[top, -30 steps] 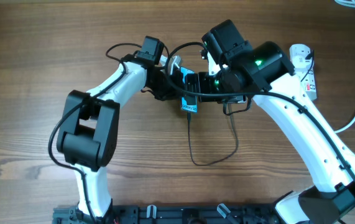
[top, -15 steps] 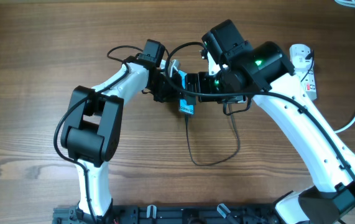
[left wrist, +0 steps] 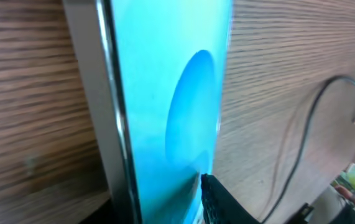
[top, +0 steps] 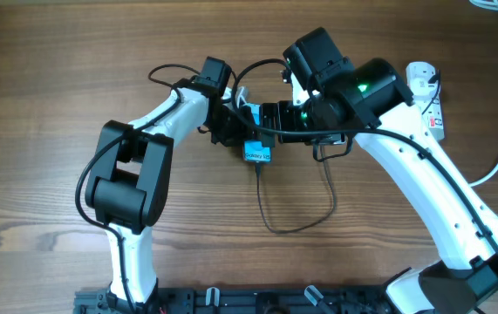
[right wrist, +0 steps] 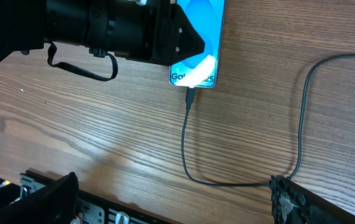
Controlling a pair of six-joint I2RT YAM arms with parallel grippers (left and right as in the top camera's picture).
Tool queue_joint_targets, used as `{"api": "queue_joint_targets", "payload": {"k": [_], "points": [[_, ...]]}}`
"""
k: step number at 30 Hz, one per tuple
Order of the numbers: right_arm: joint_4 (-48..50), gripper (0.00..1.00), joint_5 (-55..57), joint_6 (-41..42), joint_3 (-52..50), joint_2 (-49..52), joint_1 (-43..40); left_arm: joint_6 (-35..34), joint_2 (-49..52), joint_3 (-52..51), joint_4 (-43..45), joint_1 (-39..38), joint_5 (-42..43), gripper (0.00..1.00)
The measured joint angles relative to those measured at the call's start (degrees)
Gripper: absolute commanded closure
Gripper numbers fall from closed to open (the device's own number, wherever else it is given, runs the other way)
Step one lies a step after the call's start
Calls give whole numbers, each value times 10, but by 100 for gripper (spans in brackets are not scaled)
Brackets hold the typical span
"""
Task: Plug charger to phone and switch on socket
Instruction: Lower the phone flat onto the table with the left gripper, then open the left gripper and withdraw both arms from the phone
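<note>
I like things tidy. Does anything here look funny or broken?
Nothing stands out. The phone lies on the table, screen glowing. The charger reaches its end, and its cable loops loosely with no break showing.

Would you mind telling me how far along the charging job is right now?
Apparently done: the charger tip sits in one end of the phone, lying flat on the table. In hand: the left tool is at the phone, grip unclear; the right tool hangs open, holding nothing. Left: switching on the socket at the far right, which neither tool is near.
</note>
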Motion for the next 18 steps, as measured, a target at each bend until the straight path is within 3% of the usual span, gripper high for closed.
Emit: {"api": "queue_joint_targets", "payload": {"k": [1,6,9,15,17,18], "points": [[0,0,0,0,0,0,0,0,0,0,-4,0,-8,55],[0,0,0,2,0,0,0,2,-3,2,-7,-1,-21,54],[-5,0,1,2,0,0,-2,4,-3,4,-13,-1,-28,34],[-46,0,37,26,0,0,-50,4,-11,11,-26,-4,-53,28],[-52,0,54,26,0,0,-73,4,-12,12,-31,-2,-56,20],[-54,0,63,26,0,0,-86,5,-14,12,-35,0,-57,11]]}}
